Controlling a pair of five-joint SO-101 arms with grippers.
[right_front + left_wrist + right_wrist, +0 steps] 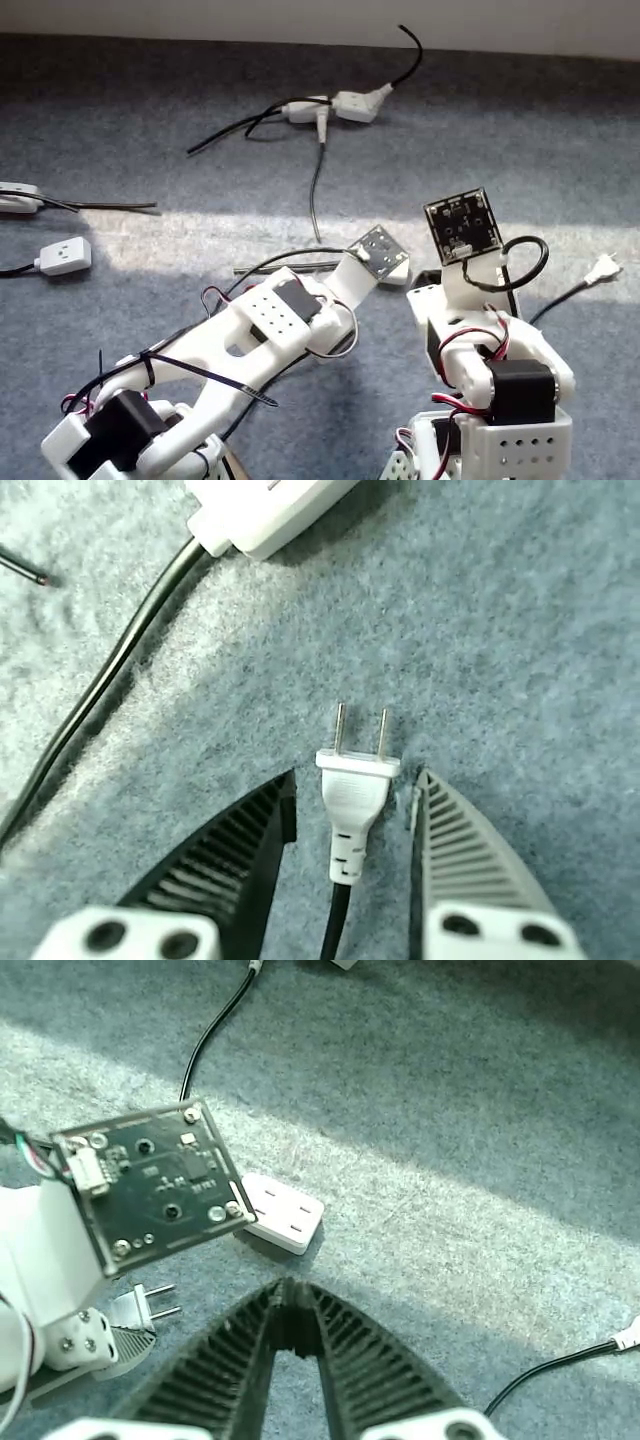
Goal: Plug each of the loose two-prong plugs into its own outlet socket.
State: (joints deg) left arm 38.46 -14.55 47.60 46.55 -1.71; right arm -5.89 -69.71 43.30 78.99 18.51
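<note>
A white two-prong plug (354, 792) lies on the grey carpet, prongs pointing away, between the fingers of my open left gripper (354, 780); neither finger touches it. Just beyond it lies a white outlet block (270, 505), which the right wrist view shows with its slots facing up (285, 1215). The same plug (140, 1310) appears under the left arm's camera board (150, 1185). My right gripper (292, 1295) hovers shut and empty above the carpet near that outlet. A second loose white plug (603, 268) lies at the far right on its black cord.
At the back, a white outlet (355, 105) has plugs and black cords attached. Another white outlet (65, 255) sits at the left, with a third (15, 197) at the left edge. A black cord (317, 190) runs down the middle.
</note>
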